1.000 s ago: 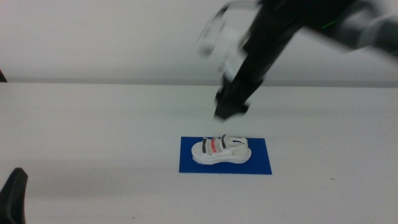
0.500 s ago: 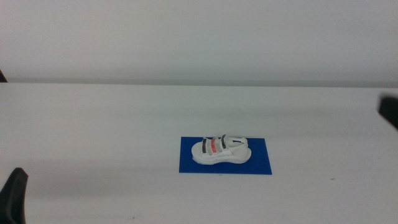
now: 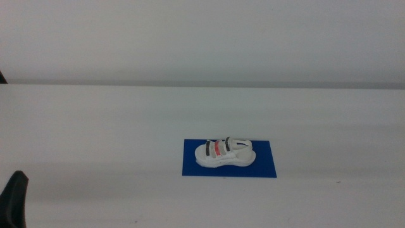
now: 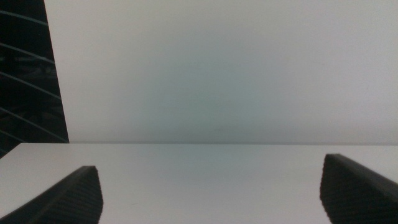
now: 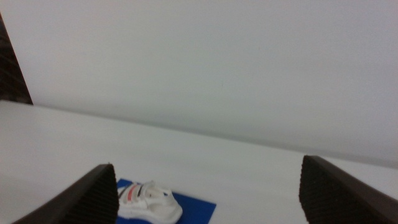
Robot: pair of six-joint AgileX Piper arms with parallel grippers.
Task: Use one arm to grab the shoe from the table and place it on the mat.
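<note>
The shoe (image 3: pixel 224 152) is seen lying on the blue mat (image 3: pixel 266 168), within its edges, on the white table (image 3: pixel 95 126). A black gripper tip (image 3: pixel 14 201) is shown at the bottom left corner, well apart from the mat.

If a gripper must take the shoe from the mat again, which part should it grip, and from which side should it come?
Probably from above, jaws closing across the thick sole's two long sides near the red middle strap. The shoe rests upright and flat on the blue mat, lengthwise along it, so its narrow width fits between open jaws.
</note>
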